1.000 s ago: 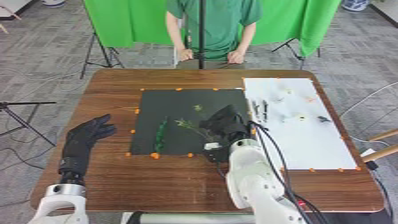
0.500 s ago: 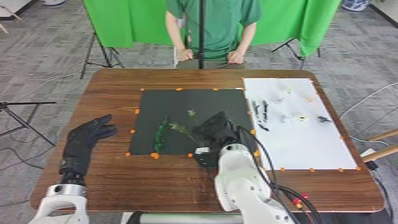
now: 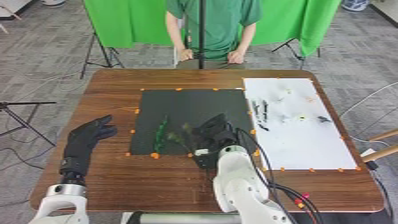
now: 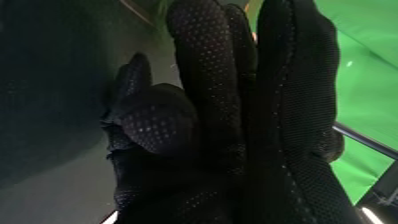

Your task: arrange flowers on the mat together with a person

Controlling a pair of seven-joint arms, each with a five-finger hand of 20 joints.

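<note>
On the left part of the black mat (image 3: 178, 100) lies a long green sprig (image 3: 161, 135). My right hand (image 3: 215, 132) is over the mat's right front part, its thumb and fingers closed on a thin flower stem (image 3: 187, 136), whose blurred head points away from me, to the right of the green sprig. In the right wrist view the thumb of my right hand (image 4: 158, 122) rests against the fingers. My left hand (image 3: 86, 136) is held over the table left of the mat, fingers relaxed.
A white mat (image 3: 302, 145) on the right holds dark stems (image 3: 261, 114) and several small pale flowers (image 3: 302, 118). Orange tape bits edge both mats. A person's hands (image 3: 235, 57) rest at the table's far edge. Small red plugs on my right arm's cables show near the front edge.
My right hand has moved slightly left and toward the front, and the flower stem has come along with it. The left hand and the person's hands have stayed in place.
</note>
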